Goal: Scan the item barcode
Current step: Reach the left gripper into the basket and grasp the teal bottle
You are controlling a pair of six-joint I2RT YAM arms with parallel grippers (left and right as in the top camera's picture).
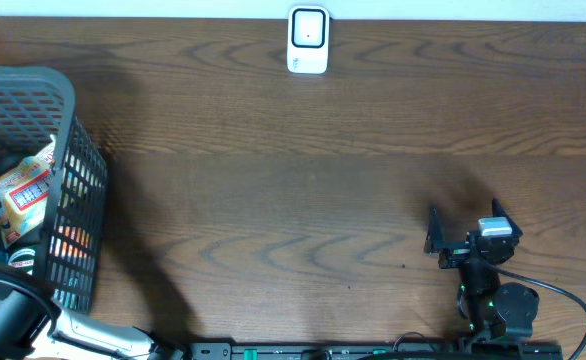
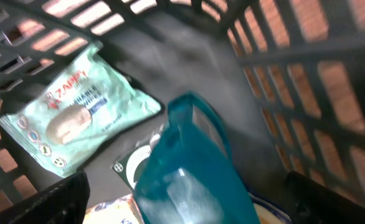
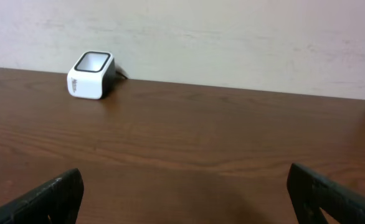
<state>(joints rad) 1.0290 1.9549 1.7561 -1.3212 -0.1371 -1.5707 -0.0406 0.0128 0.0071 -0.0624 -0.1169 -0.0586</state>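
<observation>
The white barcode scanner stands at the table's far edge and also shows as the scanner in the right wrist view, far ahead to the left. My left gripper is inside the grey mesh basket, open wide. A glossy teal item lies between its fingers, clear of both pads. A pale green snack packet lies further in, to the left. My right gripper hovers open over bare table at the front right, with nothing between its fingers.
The basket's walls close in tightly around the left gripper. An orange-and-white packet leans inside the basket, with other packs below it. The left arm reaches in from the front left corner. Wood tabletop spans the middle.
</observation>
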